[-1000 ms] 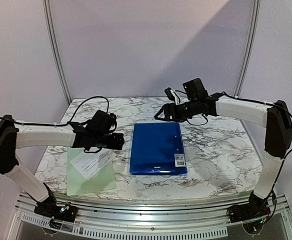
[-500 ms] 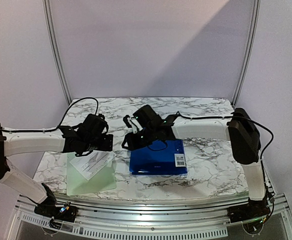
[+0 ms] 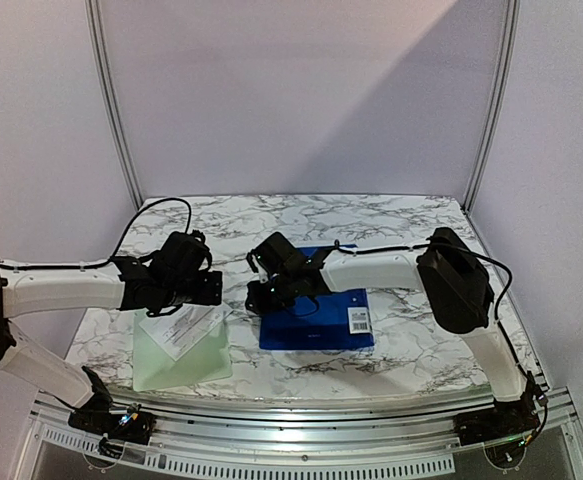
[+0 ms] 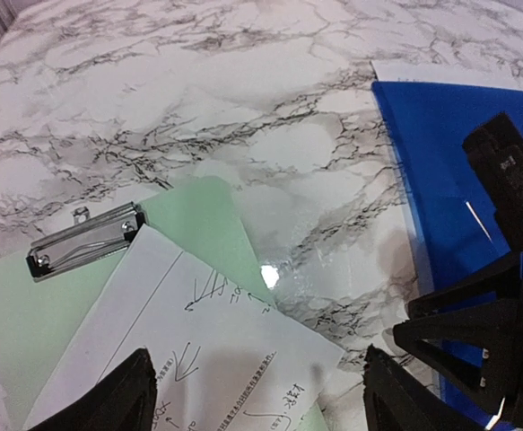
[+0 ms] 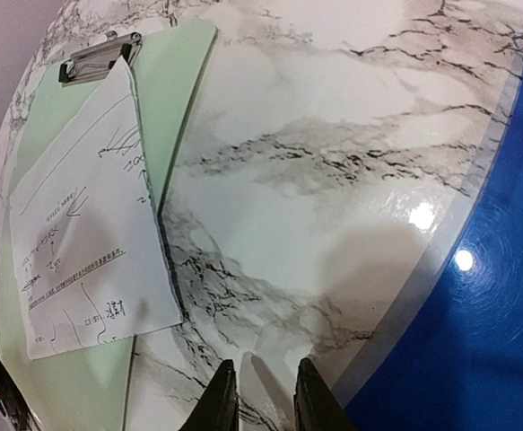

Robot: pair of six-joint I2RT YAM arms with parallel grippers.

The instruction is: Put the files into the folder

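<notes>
The folder [image 3: 321,312] lies flat and closed at the table's middle, deep blue, with a barcode sticker [image 3: 359,320] at its near right corner. One of the files, a white sheet with handwriting [image 3: 184,327], rests askew on a pale green clipboard [image 3: 181,358]. My left gripper [image 3: 214,288] hovers open above that sheet's far right corner [image 4: 270,359], nothing between its fingers. My right gripper [image 3: 255,297] is low over bare marble just left of the folder's edge [image 5: 476,341]. Its jaws [image 5: 263,400] are narrowed to a small gap and hold nothing.
The clipboard's metal clip [image 4: 86,241] sits at its far end, and the sheet is not under it. The two grippers are close together, the right one's black body [image 4: 503,305] beside my left fingers. The table's near metal rail [image 3: 291,420] runs below.
My right arm swung from the far right across the folder to its left edge and dropped low, its jaws narrowing. My left gripper drew back a little to the left.
</notes>
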